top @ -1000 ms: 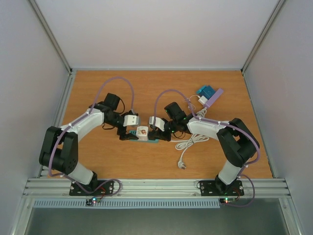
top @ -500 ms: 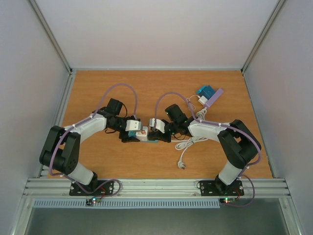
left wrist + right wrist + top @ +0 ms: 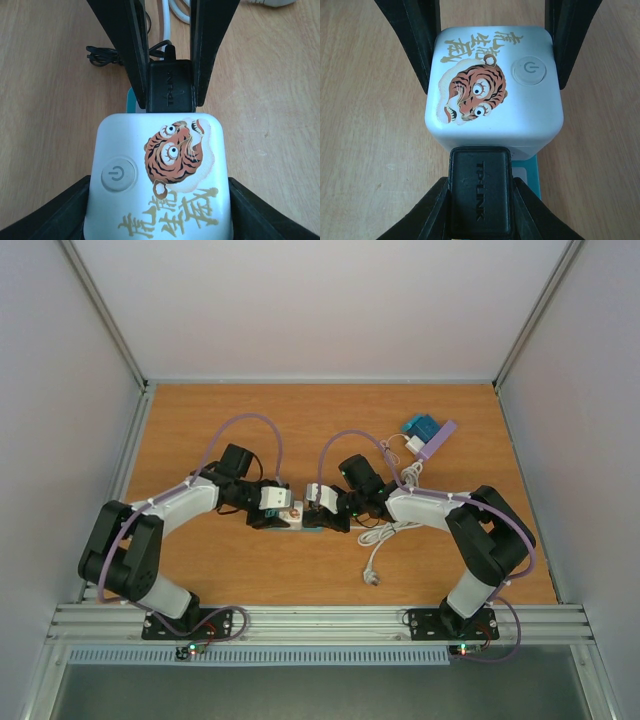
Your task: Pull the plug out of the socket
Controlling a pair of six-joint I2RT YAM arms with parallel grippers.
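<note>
So the white socket cube (image 3: 492,75) sits on the wooden table (image 3: 470,420) right between my two arms, a bit nearer my side than the middle. It has a tiger print (image 3: 175,152) on top and a round power button (image 3: 118,175) beside that. The black TP-LINK plug (image 3: 480,195) is seated in the side of the cube that faces my right arm, not pulled out at all. My right gripper (image 3: 480,182) is clamped onto that plug, one finger tight against each flank, and the plug fills the gap between them. My left gripper (image 3: 159,179) comes in from the opposite side and straddles the cube, with a finger along each side wall. From either wrist camera the fingers look right up against the plastic, and they're actually squeezing it, not just sitting beside it. A bit of teal base (image 3: 532,175) peeks out from under the cube at the plug end. Past the plug a thin black cord (image 3: 107,54) lies bunched on the wood, and a white cable (image 3: 385,535) snakes along the table close under my right forearm.
</note>
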